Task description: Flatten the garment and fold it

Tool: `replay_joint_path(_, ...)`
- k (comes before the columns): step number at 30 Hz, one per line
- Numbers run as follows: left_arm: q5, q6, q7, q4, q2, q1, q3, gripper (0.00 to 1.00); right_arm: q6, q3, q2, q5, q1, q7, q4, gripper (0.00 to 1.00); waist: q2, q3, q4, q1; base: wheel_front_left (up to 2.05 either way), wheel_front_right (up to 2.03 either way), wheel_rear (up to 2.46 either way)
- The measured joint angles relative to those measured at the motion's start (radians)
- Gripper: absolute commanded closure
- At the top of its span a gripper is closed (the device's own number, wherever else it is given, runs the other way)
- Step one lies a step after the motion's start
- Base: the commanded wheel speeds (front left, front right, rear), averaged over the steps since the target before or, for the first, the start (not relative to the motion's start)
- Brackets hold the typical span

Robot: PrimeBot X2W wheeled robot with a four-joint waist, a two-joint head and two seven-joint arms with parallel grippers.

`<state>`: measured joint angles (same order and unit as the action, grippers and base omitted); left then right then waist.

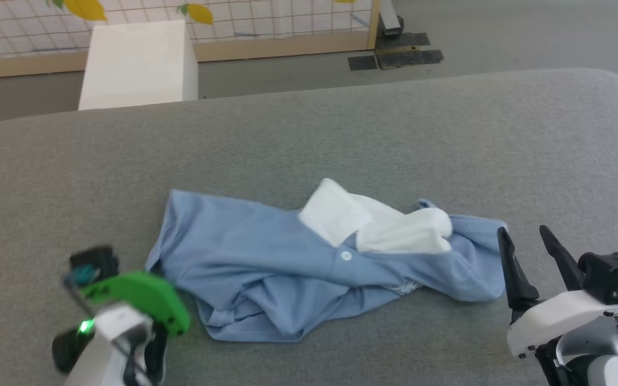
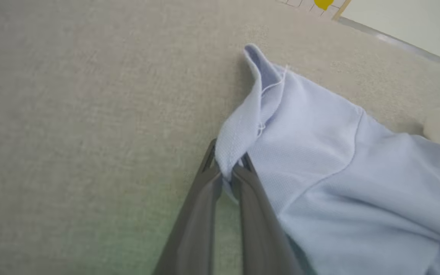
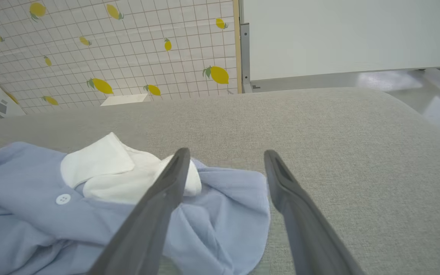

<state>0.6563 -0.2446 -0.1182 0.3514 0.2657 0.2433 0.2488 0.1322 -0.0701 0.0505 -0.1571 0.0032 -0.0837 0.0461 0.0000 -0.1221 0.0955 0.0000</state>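
One white box (image 1: 137,64) beyond table (image 1: 341,134), garment (image 1: 266,268) crumpled

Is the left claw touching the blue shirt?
Touching. The left wrist view shows the left claw pinched shut on a fold at the edge of the shirt.

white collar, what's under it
The white collar lies bunched on top of the light blue shirt, beside the small white button. Blue cloth shows around its edges; anything directly beneath it is covered.
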Motion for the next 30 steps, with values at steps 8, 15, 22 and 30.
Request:
replay_joint_path(8,0.056,-0.049,0.063,-0.078,0.019,-0.185,-0.093,0.0,0.0,-0.003,0.0,0.0,0.004,-0.021,0.018,0.0,0.0,0.015,-0.051,0.0,0.0,0.0,0.0)
replay_joint_path(15,0.081,-0.047,0.207,-0.146,-0.012,-0.243,-0.162,0.0,0.0,-0.002,0.0,0.0,0.019,-0.031,0.025,0.0,0.0,0.027,-0.071,0.0,0.0,0.0,0.0)
replay_joint_path(22,-0.009,0.011,0.315,-0.188,0.026,-0.25,-0.109,0.0,0.0,-0.006,0.0,0.0,0.022,-0.046,0.038,0.0,0.0,0.035,-0.08,0.0,0.0,0.0,0.0)
replay_joint_path(30,-0.115,0.142,0.129,-0.19,0.192,-0.098,0.027,0.0,0.0,0.002,0.0,0.0,0.02,-0.066,0.069,0.0,0.0,0.005,-0.073,0.0,0.0,0.0,0.0)
